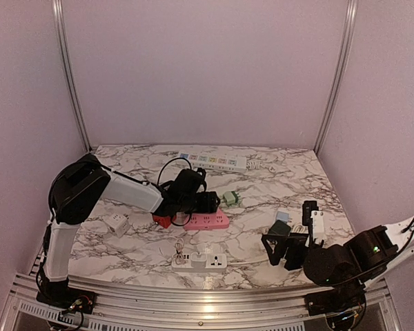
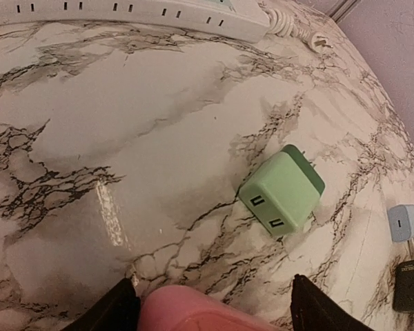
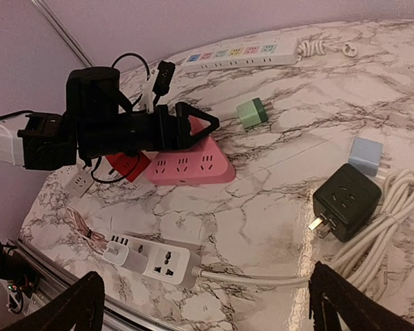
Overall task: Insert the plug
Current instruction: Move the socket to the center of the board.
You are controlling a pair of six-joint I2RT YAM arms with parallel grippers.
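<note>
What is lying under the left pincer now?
Under the left pincer lies a pink power strip; some of its sockets show. The part below the pincer is covered, so any plug there cannot be seen.

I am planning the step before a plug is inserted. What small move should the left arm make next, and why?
Probably ease the left gripper forward and slightly right, toward the green plug. The gripper is partly shut, with the end of the pink power strip between its fingers. The plug lies loose just beyond it, prongs pointing away, so it seems the next thing to grasp.
</note>
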